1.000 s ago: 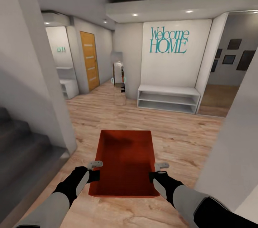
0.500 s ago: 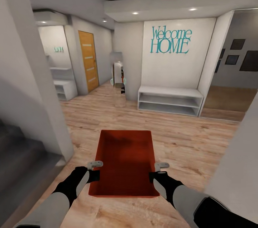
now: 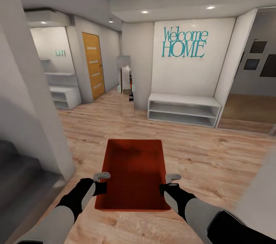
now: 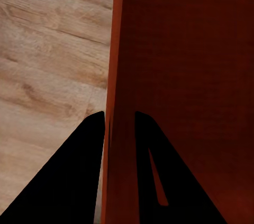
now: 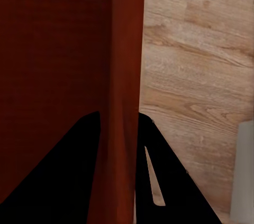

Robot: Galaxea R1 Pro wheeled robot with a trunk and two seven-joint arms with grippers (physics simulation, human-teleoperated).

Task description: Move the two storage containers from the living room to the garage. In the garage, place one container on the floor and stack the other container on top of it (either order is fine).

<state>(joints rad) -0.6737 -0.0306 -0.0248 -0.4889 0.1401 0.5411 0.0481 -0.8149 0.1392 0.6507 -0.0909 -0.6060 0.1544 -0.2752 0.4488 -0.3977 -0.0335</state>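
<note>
Head view: one orange-red bin [image 3: 134,173] is carried level in front of the trunk, above the light wood-plank floor [image 3: 199,152]. Its long axis runs straight away from the robot, toward the white shelf bench [image 3: 183,109] under the "Welcome HOME" lettering [image 3: 184,43].

The left gripper [image 3: 101,178] is placed on the bin's left long wall and the right gripper [image 3: 173,178] on its right long wall, both near the end closest to the robot. The two arms are equally near, one to each side.

In the left wrist view, the left gripper [image 4: 118,121] is clamped on the wall, with one finger inside the bin [image 4: 180,76] and one outside. In the right wrist view, the right gripper [image 5: 119,121] is closed on the opposite wall of the bin [image 5: 58,49] in the same way.

A hallway is faced, with an orange wooden door [image 3: 93,65] ahead to the left and a grey pillar [image 3: 38,121] close on the left. The transport step is judged to be under way, and the garage has not been reached. For a turn toward the door, the bin's far end is judged to need clearance from the pillar.
</note>
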